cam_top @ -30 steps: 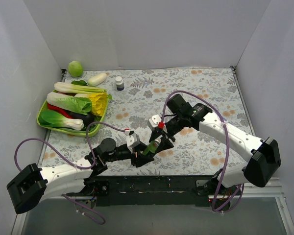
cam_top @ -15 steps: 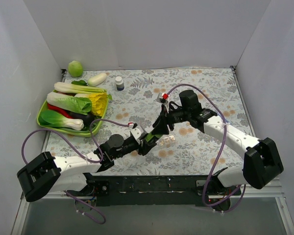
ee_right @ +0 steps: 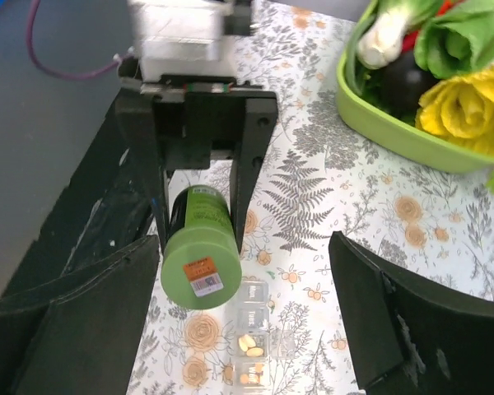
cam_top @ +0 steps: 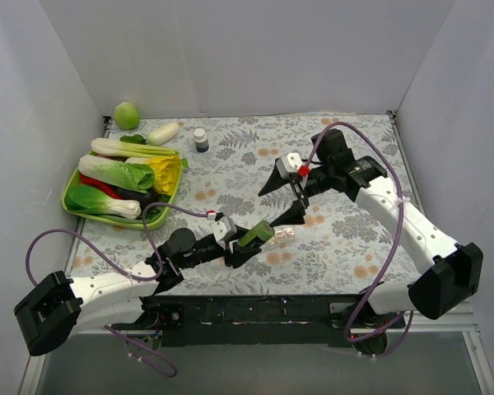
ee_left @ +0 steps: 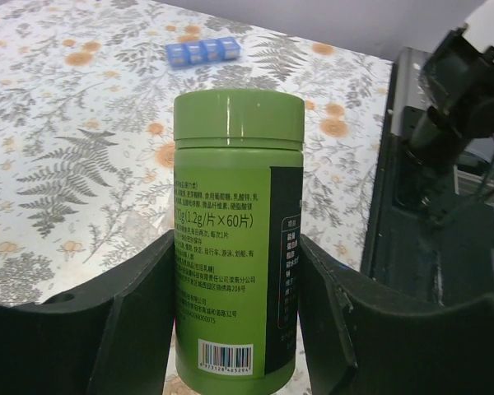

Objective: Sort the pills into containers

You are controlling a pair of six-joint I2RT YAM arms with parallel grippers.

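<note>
— Starting with the left gripper [cam_top: 249, 240]. Closed on anything?

— Yes. Clamped on a green bottle [ee_right: 199, 257], with fingers [ee_left: 140, 304] pressed to either side of the label. Lid on.

— Upright?

— No. Tilted, lid end pointing up and away toward the right arm, with an orange sticker on that end. Looks held well above the floral cloth [cam_top: 346, 148], though hard to be sure from above.

— And the right gripper [cam_top: 281, 199]?

— Spread wide, gripping nothing. Raised over the cloth beyond the green bottle, jaws aimed back down at it.

— Found the containers [cam_top: 281, 237]?

— Lying flat on the cloth, just beside the lid end of the green bottle, between the two grippers. Clear, with small square compartments in a row. Touching neither gripper.

— Any pills [ee_right: 249, 344]?

— A few pale yellow ones, seen from the right wrist in two of the compartments. Cannot tell how the lids stand.

— Anything else on the cloth?

— A green tray [cam_top: 82, 210] heaped with vegetables at the far left, well apart from both grippers. Past it, near the back edge, a small blue bottle [cam_top: 201, 140] with a white cap, standing upright. In the back left corner, a round green ball [cam_top: 127, 114].
</note>
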